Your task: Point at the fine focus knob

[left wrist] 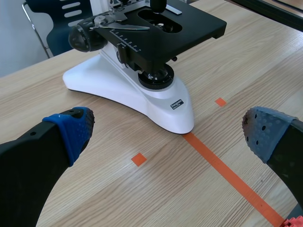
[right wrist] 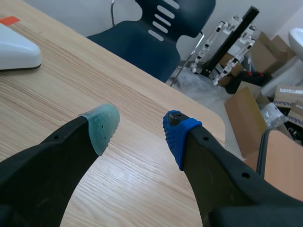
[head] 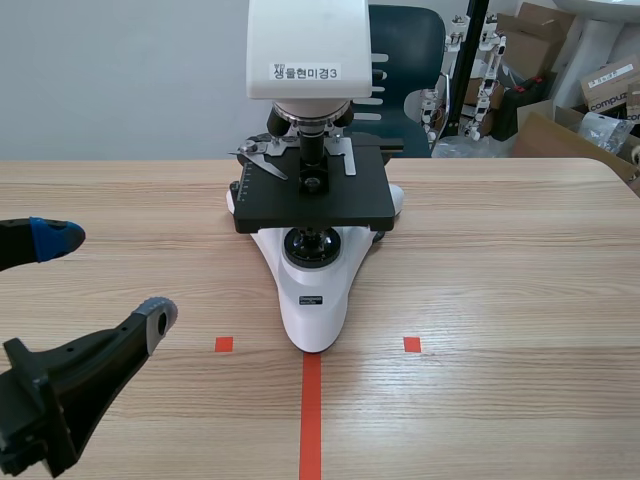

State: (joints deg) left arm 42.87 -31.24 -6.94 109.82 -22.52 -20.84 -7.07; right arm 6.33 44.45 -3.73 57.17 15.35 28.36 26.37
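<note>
Left wrist view: left pincer [left wrist: 169,131] spread wide, empty, near microscope [left wrist: 118,90]; right pincer [right wrist: 139,127] closing, empty

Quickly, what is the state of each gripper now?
Left gripper: open, holding nothing.
Right gripper: closing, holding nothing.

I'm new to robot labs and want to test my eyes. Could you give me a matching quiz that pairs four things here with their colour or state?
1 microscope
2 left gripper
3 chair
4 cardboard boxes

A dark blue, behind the table
B open, holding nothing
C brown, beyond the table's far right
D white base, black stage

Pairs: 1-D, 2-B, 3-A, 4-C
</note>
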